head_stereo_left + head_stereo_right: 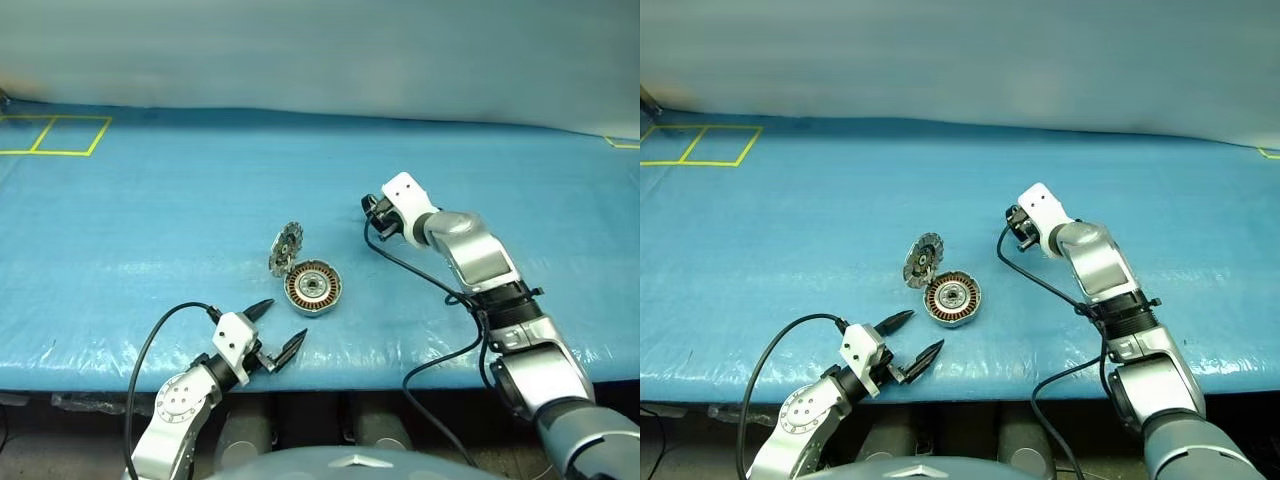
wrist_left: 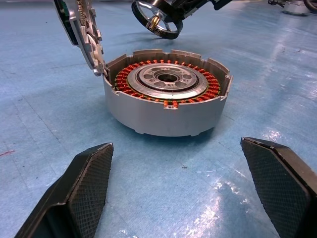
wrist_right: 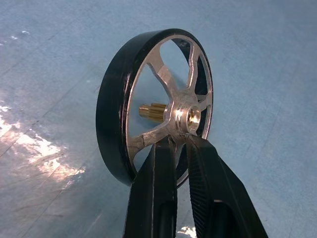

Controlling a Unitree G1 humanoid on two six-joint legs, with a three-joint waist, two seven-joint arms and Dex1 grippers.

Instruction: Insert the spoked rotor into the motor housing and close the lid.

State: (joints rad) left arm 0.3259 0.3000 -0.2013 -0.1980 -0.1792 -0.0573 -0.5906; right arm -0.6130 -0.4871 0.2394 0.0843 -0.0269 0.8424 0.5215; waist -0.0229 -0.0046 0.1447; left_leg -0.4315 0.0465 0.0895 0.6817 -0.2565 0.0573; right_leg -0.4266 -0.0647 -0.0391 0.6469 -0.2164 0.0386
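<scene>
right gripper pinched onto a spoke of the spoked rotor, rotor held up off the blue mat around 2 o'clock of the motor housing, lid flipped up at its 11 o'clock, left gripper wide open and empty, near the housing's 7 o'clock

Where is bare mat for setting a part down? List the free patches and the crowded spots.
Free: the blue mat between the yellow tape squares and the motor housing, and the far strip behind the right gripper. Crowded: around the housing, its raised lid and the left gripper.
</scene>
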